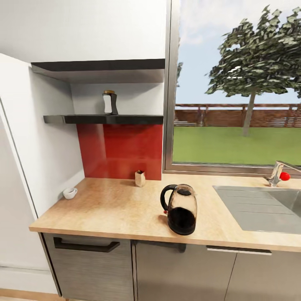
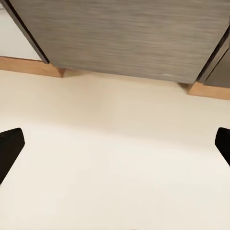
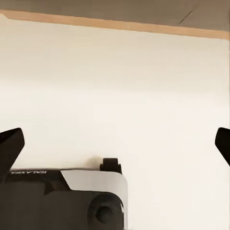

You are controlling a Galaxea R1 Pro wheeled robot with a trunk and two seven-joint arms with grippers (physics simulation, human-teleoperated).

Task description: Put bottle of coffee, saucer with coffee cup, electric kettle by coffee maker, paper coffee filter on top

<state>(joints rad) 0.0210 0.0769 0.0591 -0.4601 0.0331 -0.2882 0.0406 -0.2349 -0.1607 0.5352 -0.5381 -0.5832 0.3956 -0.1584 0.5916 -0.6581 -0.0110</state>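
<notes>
Both grippers spread wide and empty, left gripper [image 2: 115,143] and right gripper [image 3: 115,143] hanging low over the floor [image 2: 115,182]. Bottle of coffee [image 1: 110,103] far up on the shelf [image 1: 104,119], electric kettle [image 1: 180,209] near the countertop [image 1: 104,209] edge, coffee cup [image 1: 70,192] far left, possibly filters [image 1: 140,178] by the backsplash. Risk: reaching up to the shelf and tipping the tall bottle, or clipping the kettle off the near edge.

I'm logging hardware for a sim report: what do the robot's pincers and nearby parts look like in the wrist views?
Little of them shows. In each wrist view the pincer's fingertips are plain black, tapered wedges at the frame's two sides: left pincer, right pincer. No cables or markings show on them. The right wrist view also catches the robot's base: dark, with a light grey panel, a small black wheel and faint white lettering too blurred to read.
</notes>
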